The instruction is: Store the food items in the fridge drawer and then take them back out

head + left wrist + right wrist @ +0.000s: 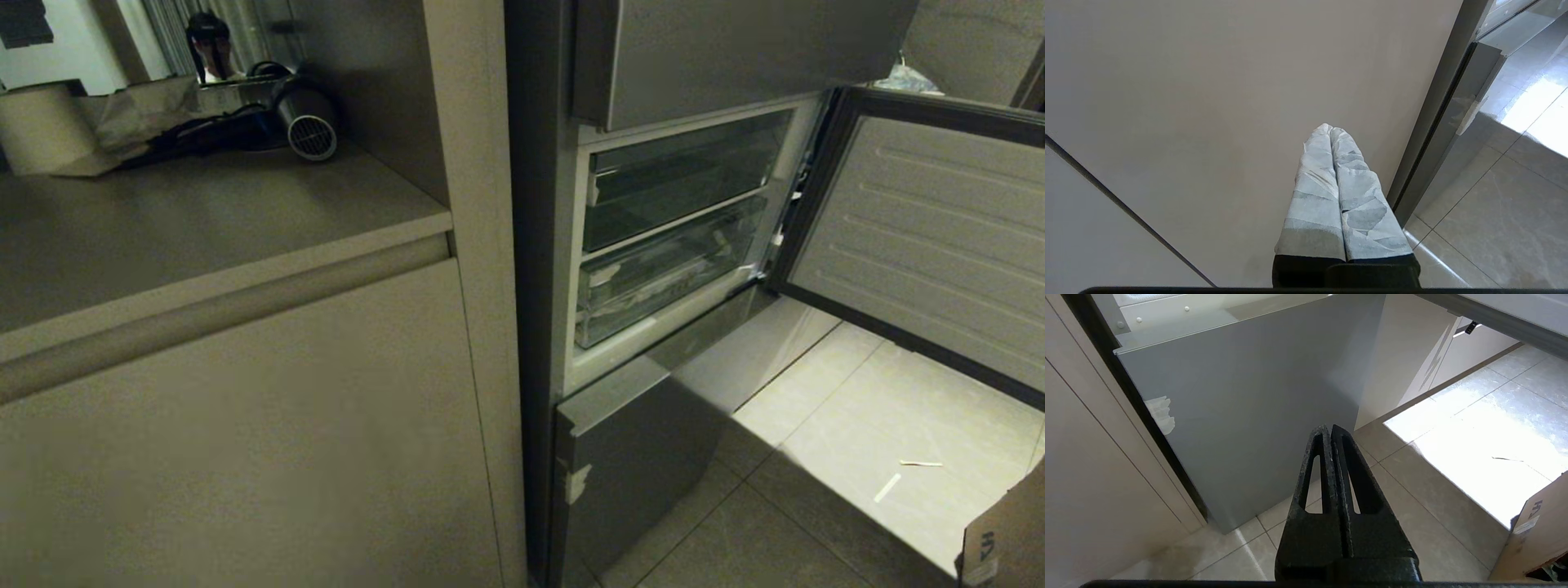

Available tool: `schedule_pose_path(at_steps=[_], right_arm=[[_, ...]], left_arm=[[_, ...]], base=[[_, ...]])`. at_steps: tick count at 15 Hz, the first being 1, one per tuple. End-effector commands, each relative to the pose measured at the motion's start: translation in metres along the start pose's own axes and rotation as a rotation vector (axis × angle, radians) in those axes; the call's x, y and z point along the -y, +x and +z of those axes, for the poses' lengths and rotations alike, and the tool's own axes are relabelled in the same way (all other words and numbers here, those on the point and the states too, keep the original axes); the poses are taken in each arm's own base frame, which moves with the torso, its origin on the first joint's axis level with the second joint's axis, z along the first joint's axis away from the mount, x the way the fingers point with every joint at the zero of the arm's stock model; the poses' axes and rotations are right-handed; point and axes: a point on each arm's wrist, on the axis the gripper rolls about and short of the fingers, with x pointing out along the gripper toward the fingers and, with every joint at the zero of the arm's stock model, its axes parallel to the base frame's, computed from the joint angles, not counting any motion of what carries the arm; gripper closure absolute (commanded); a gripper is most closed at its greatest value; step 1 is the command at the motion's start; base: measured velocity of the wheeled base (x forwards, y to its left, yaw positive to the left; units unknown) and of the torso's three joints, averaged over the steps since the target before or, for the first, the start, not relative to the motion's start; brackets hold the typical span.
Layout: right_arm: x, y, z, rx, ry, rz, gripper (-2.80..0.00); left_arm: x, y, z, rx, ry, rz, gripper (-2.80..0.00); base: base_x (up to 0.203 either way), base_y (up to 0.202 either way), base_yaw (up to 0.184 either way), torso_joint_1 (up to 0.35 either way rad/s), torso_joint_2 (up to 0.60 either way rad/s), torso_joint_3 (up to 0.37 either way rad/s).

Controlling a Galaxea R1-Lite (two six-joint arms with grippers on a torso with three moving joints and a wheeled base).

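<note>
Countertop [204, 220] fills the left side of the head view, with a hair dryer [277, 126] and a paper roll [41, 126] lying on it, above a plain beige cabinet front [245, 441]. Neither arm shows in that view.

On the robot's left, the left gripper [1331, 130] is clenched — its two pale, tape-wrapped fingers [1314, 196] press together along their whole length with nothing between them. It points at the cabinet panel, with the dark edge of the fridge [1437, 122] just off to the side of its tips and floor tiles [1494, 212] beyond that.

Further right in the head view stands the fridge with its door [922, 237] swung wide open. Two clear bins sit stacked inside; the lower one, the fridge drawer [661, 278], is pushed in. Whether the potato or pepper lies in it cannot be made out through the plastic.

The right gripper [1329, 428] is also clamped tight — black fingers [1310, 486] touching, holding nothing. It points at the grey lower fridge panel [1241, 416], low over the tiles. The drawer lies above and beyond that panel, well apart from both claws. A cardboard box [1535, 531] stands on the floor off to the right gripper's side, next to a bright patch of light.
</note>
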Motion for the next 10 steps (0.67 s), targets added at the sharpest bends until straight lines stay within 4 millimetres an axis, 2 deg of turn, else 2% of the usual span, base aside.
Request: schedule_pose_path(at_steps=[1, 10], right_arm=[[0.0000, 0.0000, -0.0001, 0.000, 0.000, 0.000, 0.00], [0.0001, 0.0000, -0.0002, 0.003, 0.001, -0.003, 0.00]], left_arm=[[0.0000, 0.0001, 0.0002, -0.001, 0.000, 0.000, 0.00], [0.0000, 0.0001, 0.0000, -0.002, 0.002, 0.000, 0.00]], base=[[0.000, 0.000, 0.000, 0.000, 0.00, 0.000], [0.000, 0.000, 0.000, 0.000, 0.00, 0.000]])
